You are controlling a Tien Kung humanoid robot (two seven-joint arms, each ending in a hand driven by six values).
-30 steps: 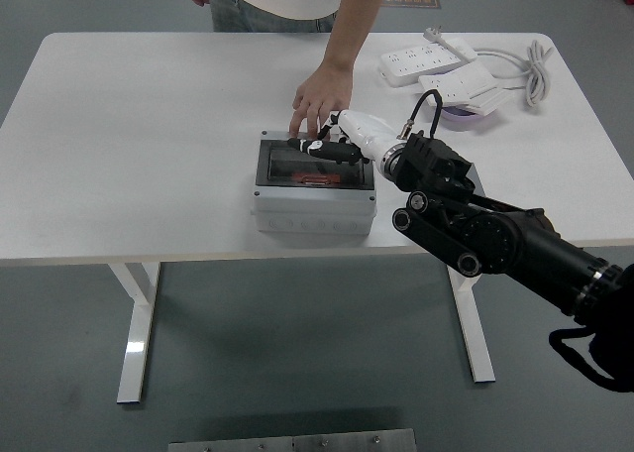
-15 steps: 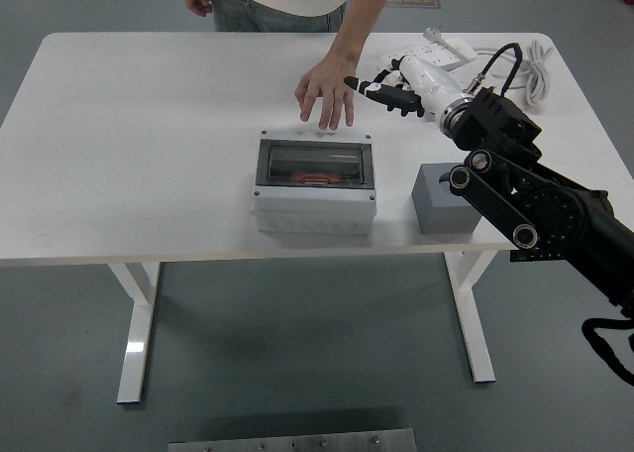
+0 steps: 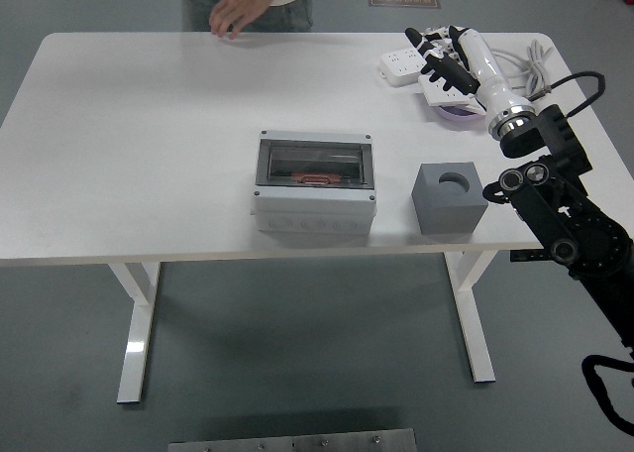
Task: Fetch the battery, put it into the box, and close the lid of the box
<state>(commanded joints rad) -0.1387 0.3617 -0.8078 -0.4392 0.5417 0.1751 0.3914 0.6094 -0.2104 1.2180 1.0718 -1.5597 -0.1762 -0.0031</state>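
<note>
Battery (image 3: 313,179) inside lidded box (image 3: 315,196)

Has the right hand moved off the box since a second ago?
Yes. The right hand has pulled back from over the box, up and right, to above the power strips at the table's far right.

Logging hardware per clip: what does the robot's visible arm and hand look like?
Only the right arm shows: black, chunky links with round silver-ringed joint caps. A silver collar joins it to a white forearm shell ending in the right hand, white with black fingers. A black cable loops from the wrist.
</note>
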